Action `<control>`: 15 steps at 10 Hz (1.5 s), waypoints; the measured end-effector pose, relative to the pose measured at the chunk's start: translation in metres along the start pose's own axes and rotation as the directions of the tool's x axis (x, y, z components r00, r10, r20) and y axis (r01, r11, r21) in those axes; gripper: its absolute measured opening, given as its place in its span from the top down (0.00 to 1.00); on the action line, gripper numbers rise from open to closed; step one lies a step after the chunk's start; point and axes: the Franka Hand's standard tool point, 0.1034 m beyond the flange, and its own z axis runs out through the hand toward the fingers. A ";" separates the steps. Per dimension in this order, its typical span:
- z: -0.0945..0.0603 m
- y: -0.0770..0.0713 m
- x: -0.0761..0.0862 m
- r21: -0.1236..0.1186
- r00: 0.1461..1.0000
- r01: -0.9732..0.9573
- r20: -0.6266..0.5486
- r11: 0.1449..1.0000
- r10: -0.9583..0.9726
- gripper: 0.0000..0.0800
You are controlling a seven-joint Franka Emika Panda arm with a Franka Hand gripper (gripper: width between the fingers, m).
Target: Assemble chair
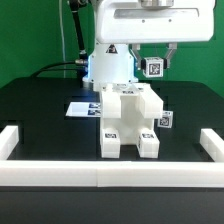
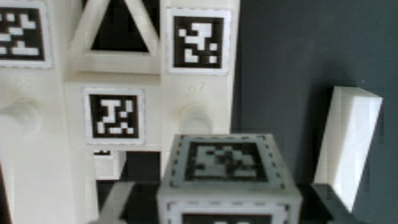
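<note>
The partly built white chair (image 1: 130,120) stands in the middle of the black table, with tags on its front legs. In the wrist view its tagged white pieces (image 2: 125,90) show beside the gripper. My gripper (image 1: 154,66) hangs above and behind the chair, towards the exterior view's right. It is shut on a small white tagged block (image 1: 153,69). In the wrist view that block (image 2: 222,165) sits between the two dark fingers (image 2: 118,200) of the gripper (image 2: 222,205). Another small tagged piece (image 1: 166,119) stands against the chair on the exterior view's right.
The marker board (image 1: 84,108) lies flat behind the chair on the exterior view's left. The white rail (image 1: 110,175) borders the table at the front and both sides; a stretch of it (image 2: 356,140) shows in the wrist view. The robot base (image 1: 108,65) stands behind.
</note>
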 end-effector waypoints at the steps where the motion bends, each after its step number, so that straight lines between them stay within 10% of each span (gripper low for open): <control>1: 0.005 0.001 -0.004 -0.006 1.000 0.002 -0.011 1.000 -0.002 0.64; 15: 0.016 0.008 -0.010 -0.020 1.000 -0.002 -0.004 1.000 0.002 0.64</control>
